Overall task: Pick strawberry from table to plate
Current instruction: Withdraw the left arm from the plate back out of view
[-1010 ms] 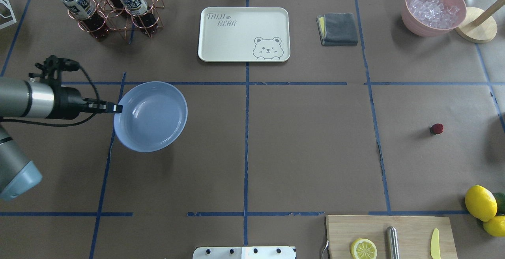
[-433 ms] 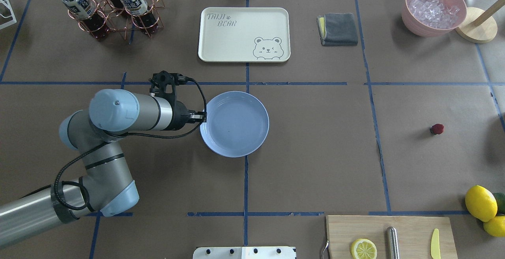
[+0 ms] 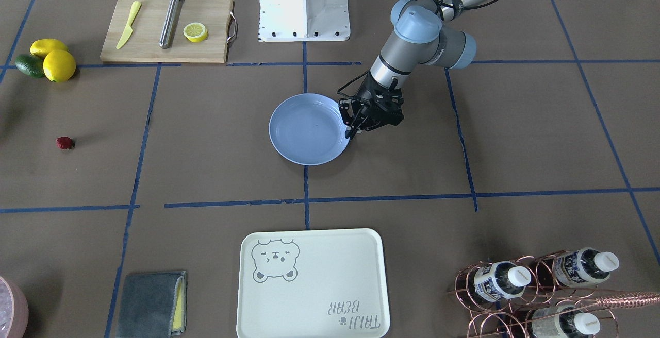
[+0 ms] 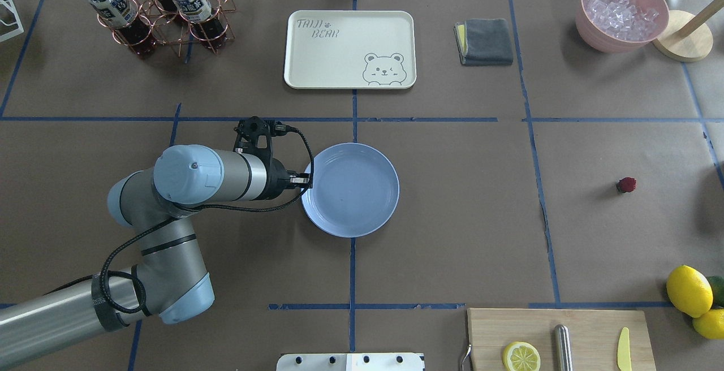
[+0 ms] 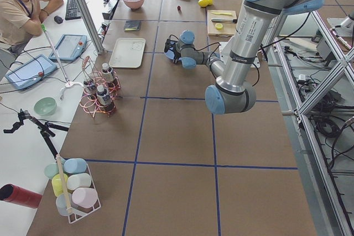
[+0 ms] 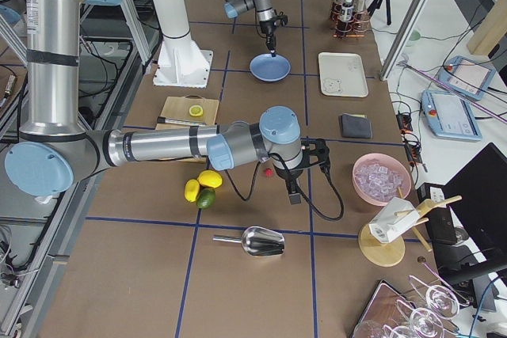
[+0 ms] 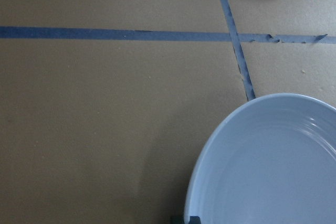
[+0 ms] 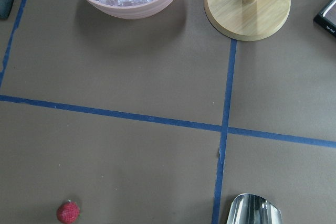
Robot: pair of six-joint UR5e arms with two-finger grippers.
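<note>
The light blue plate (image 4: 356, 193) sits low over the middle of the table (image 4: 452, 235), across a blue tape line. My left gripper (image 4: 306, 180) is shut on the plate's left rim; the front view shows its fingers (image 3: 352, 128) on the edge, and the rim shows at the lower right of the left wrist view (image 7: 262, 166). The small dark-red strawberry (image 4: 626, 185) lies alone on the table far to the right, also in the right wrist view (image 8: 68, 212). My right gripper (image 6: 291, 192) hangs close by the strawberry (image 6: 269, 172); I cannot tell whether it is open or shut.
A cream bear tray (image 4: 349, 48), a grey cloth (image 4: 485, 41) and a pink bowl of ice (image 4: 622, 12) stand at the back. A bottle rack (image 4: 164, 14) is back left. A cutting board (image 4: 560, 337) and lemons (image 4: 689, 290) sit front right.
My left arm has carried the plate from the far left to the table's middle and a little lower in view. The strawberry has not moved.
</note>
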